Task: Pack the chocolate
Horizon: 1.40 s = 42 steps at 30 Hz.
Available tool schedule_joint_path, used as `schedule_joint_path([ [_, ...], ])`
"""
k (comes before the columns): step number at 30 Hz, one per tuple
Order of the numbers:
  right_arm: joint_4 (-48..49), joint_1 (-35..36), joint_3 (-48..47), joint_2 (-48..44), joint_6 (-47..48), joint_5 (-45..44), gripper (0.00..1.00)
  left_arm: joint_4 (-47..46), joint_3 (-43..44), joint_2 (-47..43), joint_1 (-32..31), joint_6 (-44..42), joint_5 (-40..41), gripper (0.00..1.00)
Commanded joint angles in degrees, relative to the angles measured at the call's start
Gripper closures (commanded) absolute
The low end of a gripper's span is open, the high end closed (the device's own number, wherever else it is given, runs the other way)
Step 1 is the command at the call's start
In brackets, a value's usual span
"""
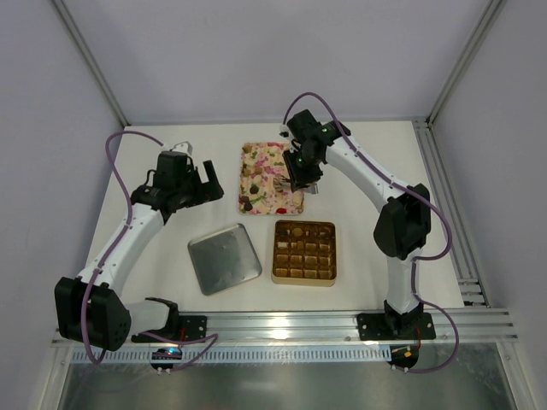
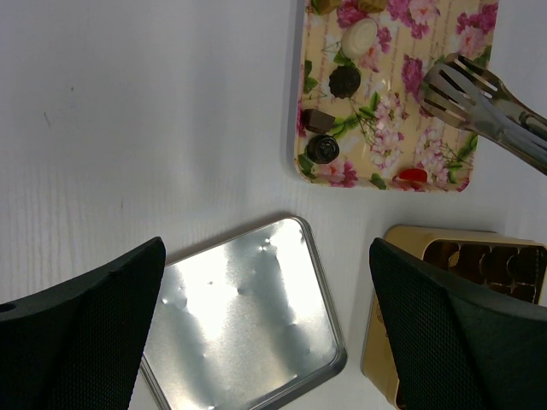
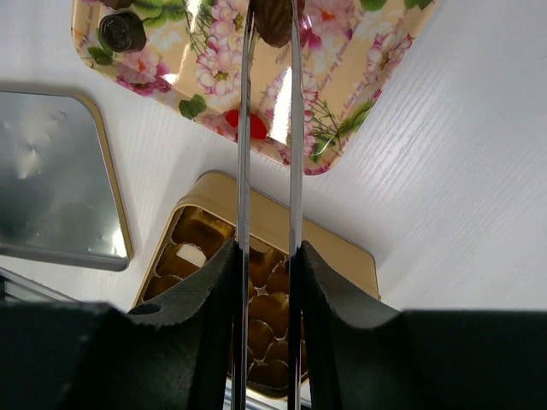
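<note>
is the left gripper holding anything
No, the left gripper is wide open over the silver lid with nothing in it.

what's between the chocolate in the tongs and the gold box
Nothing visible. The chocolate sits in the tongs over the flowered tray; only bare table separates tray and open box; the lid lies aside.

Top camera: high behind the arm bases, looking down on the whole table. Left wrist camera: close over the table, looking past the left gripper at lid, tray edge and box corner. Right wrist camera: close, looking down along the tongs in the right gripper. All three share tray, lid and box.
</note>
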<state>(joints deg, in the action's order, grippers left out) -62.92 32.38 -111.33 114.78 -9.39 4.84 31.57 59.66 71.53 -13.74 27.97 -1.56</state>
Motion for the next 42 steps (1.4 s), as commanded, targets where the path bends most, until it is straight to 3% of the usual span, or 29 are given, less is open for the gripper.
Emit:
schedule_joint_path([
  [1, -0.5, -0.2, -2.7, -4.0, 0.2, -0.7, 0.65, -0.2, 1.9, -1.0, 0.1, -1.0, 0.4, 0.0],
  [9, -1.9, -0.4, -2.8, -6.4, 0.3, -0.3, 0.65, -0.2, 1.9, -1.0, 0.1, -0.9, 0.2, 0.0],
  [24, -2.9, -0.7, 7.4, -19.7, -0.7, 0.4, 0.66, -0.2, 2.0, -1.0, 0.1, -1.0, -0.3, 0.0],
  [42, -3.5, -0.5, 35.8, -46.4, -4.3, 2.6, 0.65, -0.2, 1.9, -1.5, 0.1, -1.1, 0.7, 0.0],
])
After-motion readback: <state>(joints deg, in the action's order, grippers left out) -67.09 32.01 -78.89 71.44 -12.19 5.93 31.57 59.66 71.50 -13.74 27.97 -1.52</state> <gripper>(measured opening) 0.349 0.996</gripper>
